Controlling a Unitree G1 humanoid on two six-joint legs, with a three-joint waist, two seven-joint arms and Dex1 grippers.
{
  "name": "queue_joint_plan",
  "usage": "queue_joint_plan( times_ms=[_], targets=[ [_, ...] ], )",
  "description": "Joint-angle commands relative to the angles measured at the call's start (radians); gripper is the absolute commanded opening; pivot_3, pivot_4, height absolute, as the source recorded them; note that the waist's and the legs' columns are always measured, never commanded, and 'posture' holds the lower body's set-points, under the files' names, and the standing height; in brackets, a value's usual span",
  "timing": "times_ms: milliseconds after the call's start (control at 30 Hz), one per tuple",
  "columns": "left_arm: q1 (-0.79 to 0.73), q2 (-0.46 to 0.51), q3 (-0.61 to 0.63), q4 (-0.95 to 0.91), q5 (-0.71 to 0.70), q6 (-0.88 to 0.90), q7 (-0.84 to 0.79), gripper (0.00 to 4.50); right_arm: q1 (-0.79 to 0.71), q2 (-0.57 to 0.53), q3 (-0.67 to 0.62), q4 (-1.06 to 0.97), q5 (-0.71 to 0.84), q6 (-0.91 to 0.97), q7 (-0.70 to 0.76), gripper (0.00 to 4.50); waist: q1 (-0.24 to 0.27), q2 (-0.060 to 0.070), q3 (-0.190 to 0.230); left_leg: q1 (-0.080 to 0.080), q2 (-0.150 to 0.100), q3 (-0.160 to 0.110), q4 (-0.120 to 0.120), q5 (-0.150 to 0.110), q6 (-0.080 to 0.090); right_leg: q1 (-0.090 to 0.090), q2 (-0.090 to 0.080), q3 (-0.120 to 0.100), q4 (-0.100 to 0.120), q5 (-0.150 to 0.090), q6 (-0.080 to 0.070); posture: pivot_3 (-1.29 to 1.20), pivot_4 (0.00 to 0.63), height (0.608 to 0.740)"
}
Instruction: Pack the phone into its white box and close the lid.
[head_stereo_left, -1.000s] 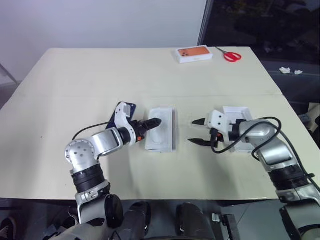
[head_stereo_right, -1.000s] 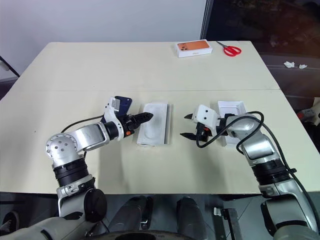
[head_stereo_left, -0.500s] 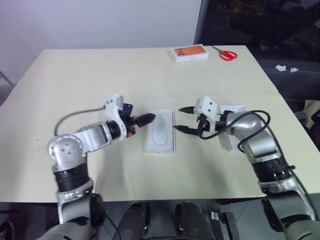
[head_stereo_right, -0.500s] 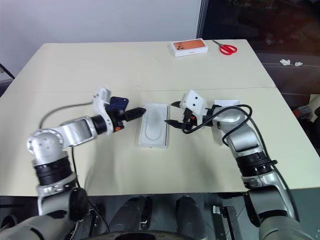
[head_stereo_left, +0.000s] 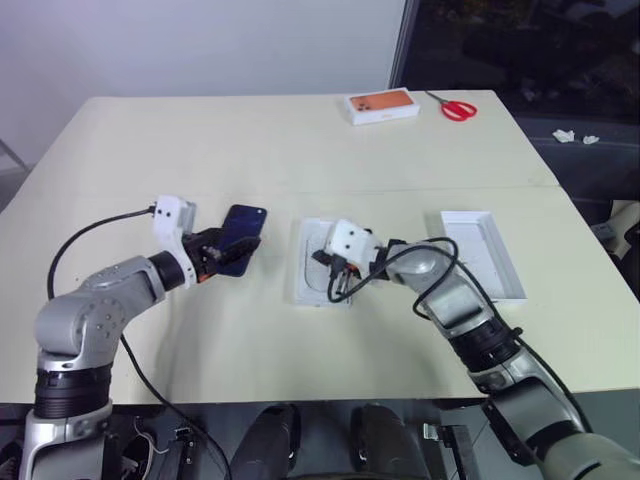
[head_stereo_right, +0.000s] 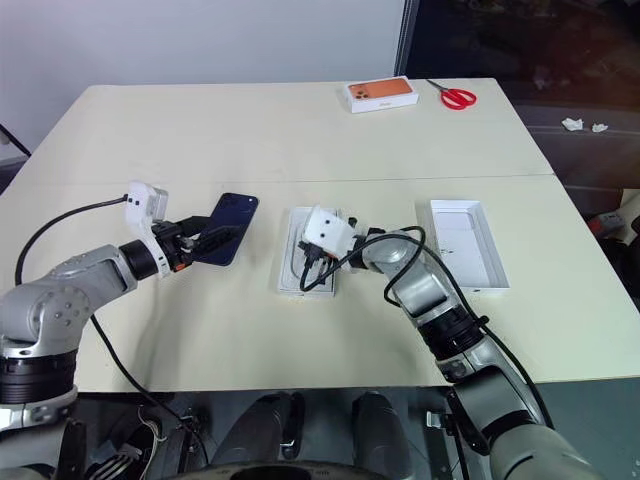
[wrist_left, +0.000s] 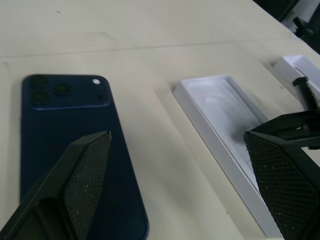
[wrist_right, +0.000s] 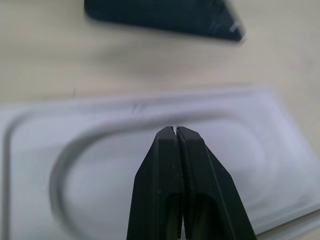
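White shallow cardboard box (head_stereo_left: 322, 262) sits under the right pincer (wrist_right: 174, 131), fingers together; the left pincer (wrist_left: 182, 172), fingers apart, hovers over the dark blue phone (wrist_left: 70, 145).

Silver-grey jointed arms, white wrist camera blocks, black cables, black textured fingers (wrist_left: 87, 170)

At one o'clock on my cream table (head_stereo_left: 300, 150) sit an orange-topped box (head_stereo_left: 384, 106) and red-handled scissors (head_stereo_left: 456, 108)
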Motion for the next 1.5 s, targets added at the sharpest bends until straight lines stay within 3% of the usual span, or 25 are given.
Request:
queue_joint_plan(
  times_ms=[33,233,467,733,867,1100,1300,1500],
  targets=[
    [0.021,0.005,-0.005,-0.028,0.025,-0.037,-0.016,4.5,-0.003,-0.025,0.014,-0.014,-0.036,0.011,0.02,0.1,-0.001,0.0,0.0,0.0,0.0,0.0,0.0,0.0,0.0,0.0,0.0,0.0,0.0,0.0,0.0,0.0,0.15,0.74],
    [0.023,-0.018,-0.02,-0.036,0.034,-0.036,-0.013,4.5,0.0,-0.079,0.035,-0.052,-0.086,0.026,0.062,0.1,0.002,0.0,0.0,0.001,0.0,-0.001,-0.001,-0.001,0.001,0.001,0.0,-0.001,0.0,0.0,0.0,0.0,0.15,0.74],
    [0.016,-0.026,-0.026,-0.026,0.042,-0.035,-0.016,4.5,0.015,-0.066,0.034,-0.076,-0.085,0.037,0.071,0.1,0.001,0.0,0.0,0.001,0.0,-0.001,-0.001,-0.001,0.001,0.001,0.0,-0.001,0.0,0.0,0.0,0.0,0.15,0.74],
    [-0.02,0.013,0.075,0.077,0.02,-0.01,-0.022,4.5,-0.061,-0.041,-0.113,-0.058,0.01,0.027,0.047,0.1,-0.002,0.0,0.0,0.001,0.0,-0.001,-0.001,0.0,0.001,0.0,0.001,-0.001,0.0,0.0,0.0,0.0,0.15,0.74],
    [-0.093,0.062,0.156,0.277,0.005,0.024,-0.04,4.5,-0.142,0.046,-0.106,-0.023,0.011,0.044,0.007,0.1,-0.009,0.0,0.0,0.001,0.001,-0.001,-0.002,0.0,0.0,-0.001,0.002,-0.001,0.001,0.0,0.0,0.0,0.15,0.74],
    [-0.227,0.107,0.108,0.571,0.081,0.034,-0.099,4.5,-0.245,0.217,-0.032,0.18,-0.042,-0.029,-0.07,0.1,-0.002,-0.001,0.0,0.0,0.0,-0.001,-0.002,0.004,-0.007,-0.002,0.001,-0.002,0.002,0.0,0.0,0.0,0.15,0.74],
    [-0.397,0.12,-0.027,0.853,0.217,-0.026,-0.222,4.5,-0.348,0.351,0.049,0.447,-0.134,-0.09,-0.15,0.1,-0.004,-0.001,0.0,0.0,0.0,-0.001,-0.002,0.005,-0.007,-0.007,0.001,-0.002,0.003,0.0,0.0,0.0,0.15,0.74],
    [-0.492,0.088,-0.136,1.081,0.313,-0.047,-0.389,4.5,-0.364,0.388,0.105,0.595,-0.218,-0.109,-0.189,0.1,-0.008,-0.001,-0.001,0.0,-0.001,0.0,-0.002,0.005,-0.008,-0.009,0.002,-0.002,0.005,0.0,0.0,0.0,0.15,0.74]
  ],
)
